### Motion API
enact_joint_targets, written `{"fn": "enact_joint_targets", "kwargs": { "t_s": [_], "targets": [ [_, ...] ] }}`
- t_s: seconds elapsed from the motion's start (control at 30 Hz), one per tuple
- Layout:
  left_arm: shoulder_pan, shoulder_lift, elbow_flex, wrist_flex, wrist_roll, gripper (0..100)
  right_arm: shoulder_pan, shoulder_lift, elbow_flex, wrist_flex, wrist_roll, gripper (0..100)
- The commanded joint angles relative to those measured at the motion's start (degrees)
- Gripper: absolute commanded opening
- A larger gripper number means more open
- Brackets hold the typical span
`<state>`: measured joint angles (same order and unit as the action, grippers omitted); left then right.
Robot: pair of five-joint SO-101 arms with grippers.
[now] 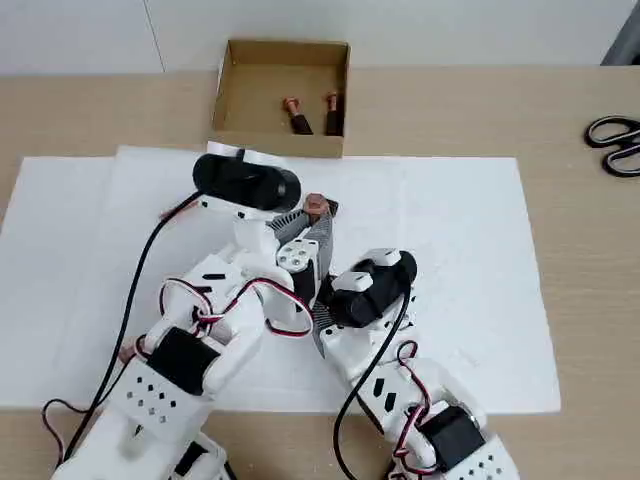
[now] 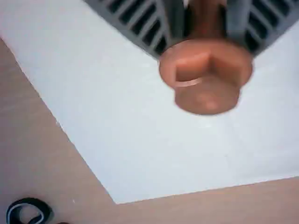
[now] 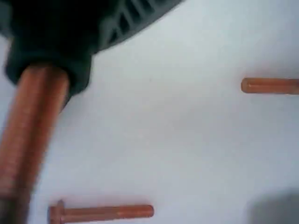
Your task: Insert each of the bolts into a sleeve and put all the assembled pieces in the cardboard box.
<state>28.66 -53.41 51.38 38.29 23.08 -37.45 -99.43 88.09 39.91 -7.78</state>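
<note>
Loose bolts (image 3: pixel 100 212): two lie flat on the white paper sheet (image 1: pixel 480 280), well apart from each other.
Right pincer (image 1: pixel 322 238): clenched on the black sleeve (image 3: pixel 46 42), above the middle of the sheet.
Left pincer (image 2: pixel 205 23): clenched on the held bolt (image 2: pixel 205 74), meeting the right pincer mid-sheet.
Held bolt: copper, its head towards the left wrist camera and its shank entering the sleeve's mouth.
Cardboard box (image 1: pixel 225 95): open, on the surface (image 1: pixel 470 110) just beyond the sheet's far edge.
Assembled pieces (image 1: pixel 297 115): two lie side by side inside the box, towards its right.
Scissors (image 1: pixel 615 140): far right, on bare surface.
</note>
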Motion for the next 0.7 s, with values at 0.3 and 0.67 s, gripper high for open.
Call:
{"fn": "enact_joint_targets", "kwargs": {
  "t_s": [0.3, 0.67],
  "targets": [
    [0.4, -1.5, -0.2, 3.2, 0.4, 0, -0.1, -1.0, -0.8, -0.3, -0.4, 0.3],
    [0.6, -1.4, 0.0, 8.4, 4.7, 0, 0.0, -1.0, -0.8, -0.3, -0.4, 0.3]
  ]
}}
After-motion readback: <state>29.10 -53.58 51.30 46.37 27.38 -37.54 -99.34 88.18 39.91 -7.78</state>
